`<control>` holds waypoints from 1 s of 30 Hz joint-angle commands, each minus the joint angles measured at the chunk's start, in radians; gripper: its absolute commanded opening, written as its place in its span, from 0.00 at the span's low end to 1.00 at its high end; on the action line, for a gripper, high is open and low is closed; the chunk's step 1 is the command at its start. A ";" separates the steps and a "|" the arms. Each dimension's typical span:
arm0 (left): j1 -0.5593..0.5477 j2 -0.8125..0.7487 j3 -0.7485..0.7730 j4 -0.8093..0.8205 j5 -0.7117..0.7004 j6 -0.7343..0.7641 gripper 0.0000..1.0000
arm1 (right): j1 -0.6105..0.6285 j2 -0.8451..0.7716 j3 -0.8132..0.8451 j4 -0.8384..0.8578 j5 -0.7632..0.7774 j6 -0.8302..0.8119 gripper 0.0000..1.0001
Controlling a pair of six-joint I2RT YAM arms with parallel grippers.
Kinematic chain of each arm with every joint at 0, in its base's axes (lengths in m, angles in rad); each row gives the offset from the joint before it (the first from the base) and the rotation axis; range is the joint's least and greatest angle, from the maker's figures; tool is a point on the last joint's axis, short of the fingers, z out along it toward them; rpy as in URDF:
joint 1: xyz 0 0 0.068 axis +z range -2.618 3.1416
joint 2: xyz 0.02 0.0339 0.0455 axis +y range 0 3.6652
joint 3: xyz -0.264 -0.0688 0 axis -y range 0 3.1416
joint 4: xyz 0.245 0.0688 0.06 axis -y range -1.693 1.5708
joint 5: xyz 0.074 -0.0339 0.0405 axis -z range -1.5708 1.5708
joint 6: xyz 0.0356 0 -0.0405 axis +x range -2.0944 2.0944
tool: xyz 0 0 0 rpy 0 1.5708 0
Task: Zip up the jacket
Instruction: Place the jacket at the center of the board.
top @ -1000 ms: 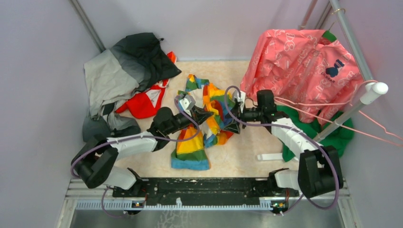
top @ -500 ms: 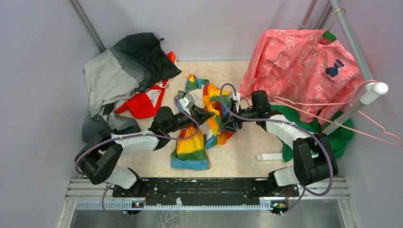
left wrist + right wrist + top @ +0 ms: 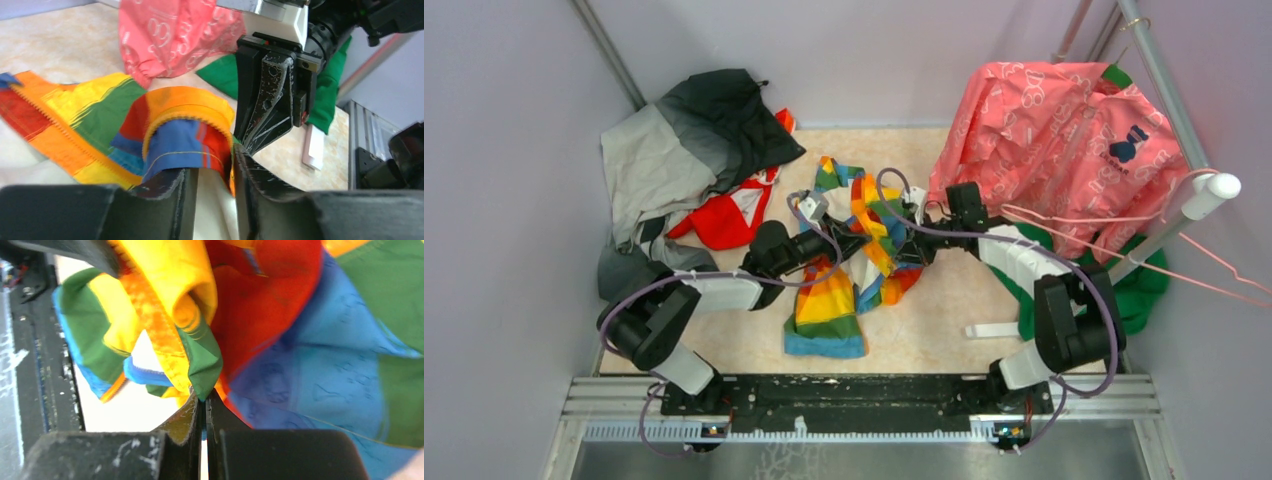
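The rainbow-striped jacket [image 3: 829,305] lies crumpled at the table's centre, pale lining showing and its orange zipper teeth [image 3: 55,125] running along one edge. My left gripper [image 3: 856,243] reaches in from the left. Its jaws stand a little apart around a blue and red fold [image 3: 185,145], with pale lining between them [image 3: 212,162]. My right gripper [image 3: 906,250] comes from the right and is shut on a green corner of the jacket [image 3: 202,365] beside the orange zipper tape. The two grippers' tips nearly touch; the right gripper [image 3: 247,142] shows just beyond my left fingers.
A grey-and-black jacket [image 3: 684,150] and a red garment [image 3: 724,220] are heaped at back left. A pink patterned garment [image 3: 1064,130] hangs over a rack pole [image 3: 1194,205] at right, green cloth [image 3: 1134,285] beneath. A white piece [image 3: 989,330] lies right of the jacket.
My right gripper moved left onto the jacket's edge and shut on it. My left jaws, shut before, have parted slightly. The jacket's upper folds sank a little between the grippers.
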 commanded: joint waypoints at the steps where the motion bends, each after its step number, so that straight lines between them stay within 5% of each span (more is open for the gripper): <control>1: 0.042 -0.008 -0.010 0.010 -0.064 -0.054 0.44 | -0.002 0.068 0.132 -0.183 0.216 -0.071 0.00; 7: 0.059 -0.132 -0.021 -0.173 -0.140 -0.032 0.66 | -0.002 0.149 0.190 -0.235 0.360 -0.042 0.00; 15: 0.061 -0.274 -0.109 -0.261 -0.044 -0.151 0.68 | -0.016 0.185 0.210 -0.290 0.411 -0.073 0.01; 30: 0.060 -0.622 -0.276 -0.495 -0.082 -0.303 0.68 | -0.047 0.089 0.177 -0.281 0.390 -0.063 0.41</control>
